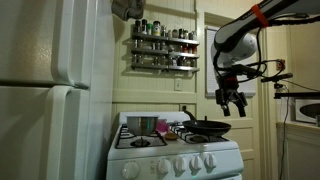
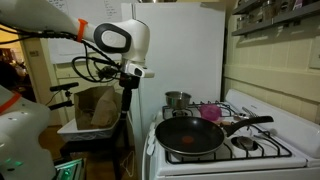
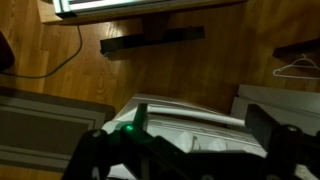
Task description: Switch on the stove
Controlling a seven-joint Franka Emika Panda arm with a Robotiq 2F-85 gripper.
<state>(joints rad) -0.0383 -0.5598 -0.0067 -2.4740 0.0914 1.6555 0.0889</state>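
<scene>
Stove [image 1: 170,152]: fixed, heavy, will not shift. Contact point is knobs [image 1: 180,164] along front panel. They are small, round and rigid, probably smooth and slippery. Judgement: pinch across knob rim, push, twist.

Look: white gas range, black grates, frying pan [image 1: 207,128] on top. Stands beside refrigerator [image 1: 50,90].

Gripper [image 1: 232,102] hangs above stove level, well apart from knobs. Wrist view: fingers [image 3: 95,152] spread wide, nothing held.

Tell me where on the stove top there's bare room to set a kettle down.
On the stove, the front burner by the fridge has the pot over it, between the knobs and the cups behind it. A bare burner lies between the frying pan and the back panel. Crowded: the pan's corner, and the cups and pot.
</scene>
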